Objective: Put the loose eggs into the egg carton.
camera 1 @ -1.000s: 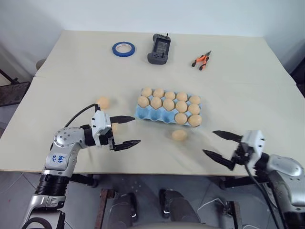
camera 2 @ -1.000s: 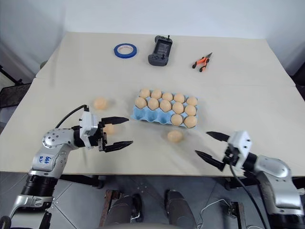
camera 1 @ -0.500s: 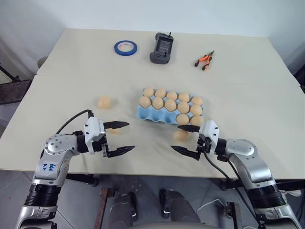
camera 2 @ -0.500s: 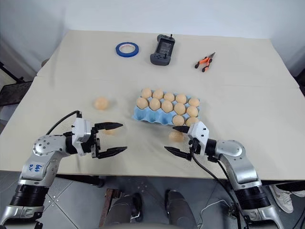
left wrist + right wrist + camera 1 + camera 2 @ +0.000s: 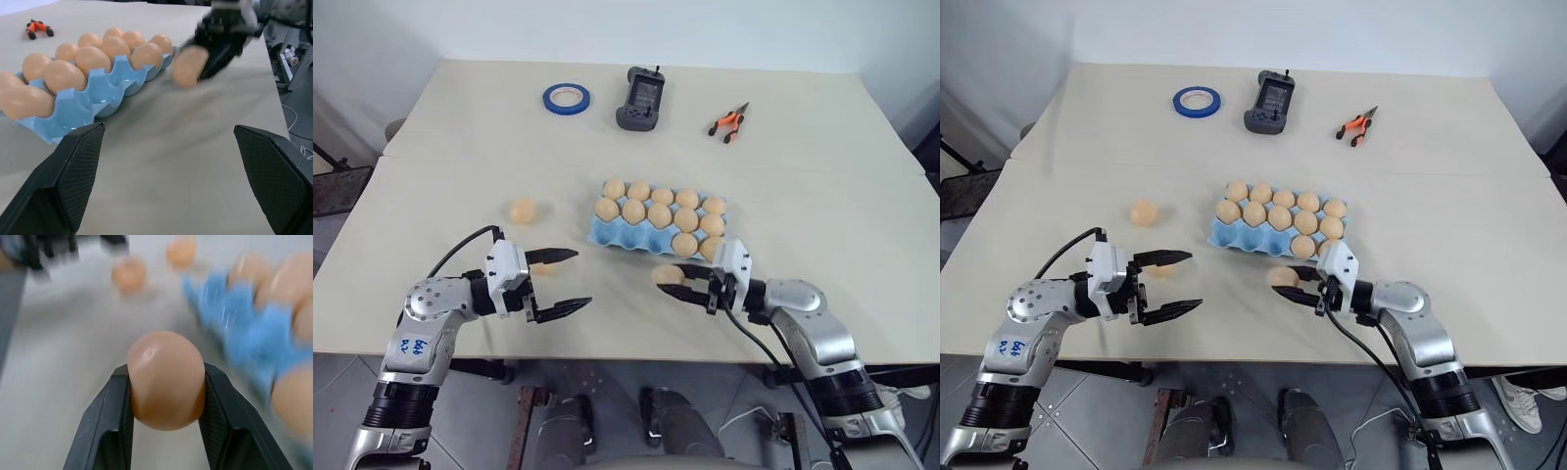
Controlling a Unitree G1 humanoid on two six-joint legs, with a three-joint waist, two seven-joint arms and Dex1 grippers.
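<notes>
One egg (image 5: 166, 379) is clamped between the fingers of the right claw (image 5: 683, 282), just off the near edge of the light blue egg carton (image 5: 607, 234) at the middle of the tabletop (image 5: 822, 157). Two more loose eggs are seen left of the carton, one (image 5: 523, 211) farther off and one (image 5: 544, 259) partly hidden behind the far finger of the left claw (image 5: 570, 281). The left claw is held spread wide and empty, well apart from the carton.

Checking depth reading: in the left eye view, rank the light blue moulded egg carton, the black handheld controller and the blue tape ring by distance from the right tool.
1. Light blue moulded egg carton, just beyond the right tool.
2. Black handheld controller, table's far side.
3. Blue tape ring, far side, further left.
</notes>
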